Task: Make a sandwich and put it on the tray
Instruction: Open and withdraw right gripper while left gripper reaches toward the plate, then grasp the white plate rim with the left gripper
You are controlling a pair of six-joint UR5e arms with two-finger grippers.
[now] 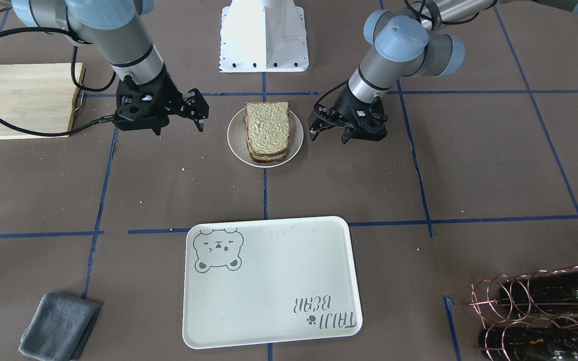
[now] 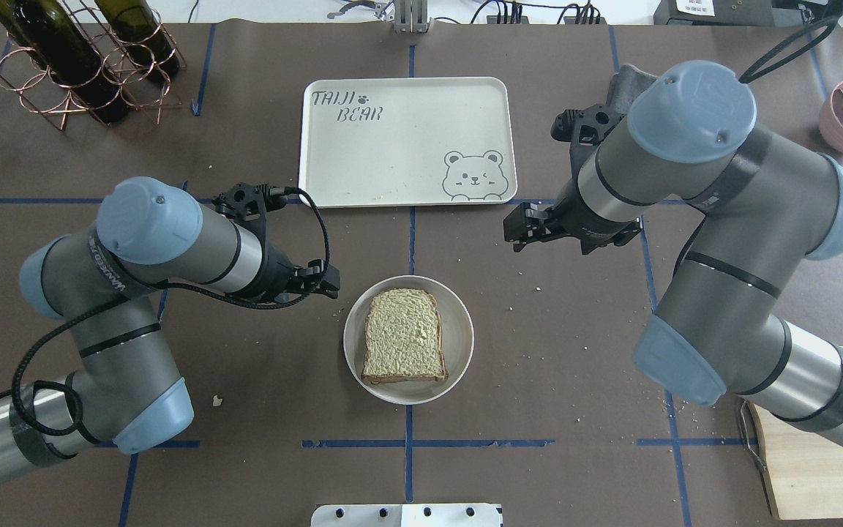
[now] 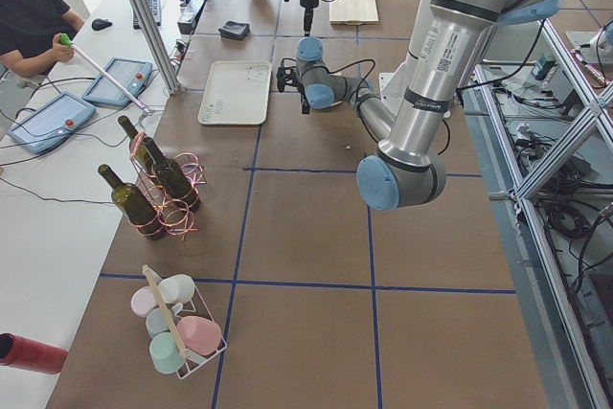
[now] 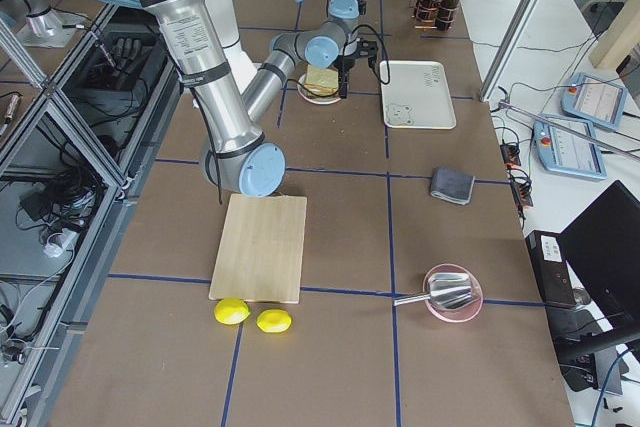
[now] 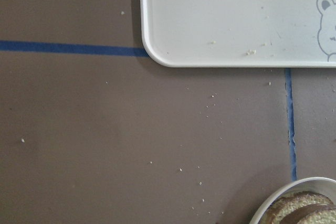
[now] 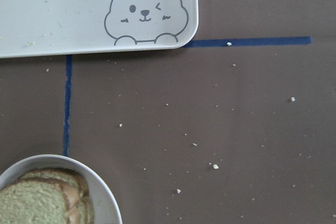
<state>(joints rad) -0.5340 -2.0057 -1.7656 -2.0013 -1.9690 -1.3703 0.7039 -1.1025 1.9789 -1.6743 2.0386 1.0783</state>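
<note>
Your sandwich (image 1: 267, 131) sits on the small white plate (image 1: 296, 145) in the middle of the desk (image 1: 469, 160), with bread slices stacked and the top slice facing up. You can't make out what lies between them. The tray (image 1: 269, 291) lies flat on the side of the plate away from the robot, well apart from it, with a few crumbs on its surface. The left fingers (image 2: 332, 281) hang just beside the plate on the robot's left, spread apart and gripping nothing. The right fingers (image 2: 515, 233) hang on the other side, nearer the tray's bear corner, also parted and holding nothing. A wooden cutting board (image 1: 18, 100) lies off to the robot's right, and a folded grey cloth (image 1: 58, 326) lies beyond it.
</note>
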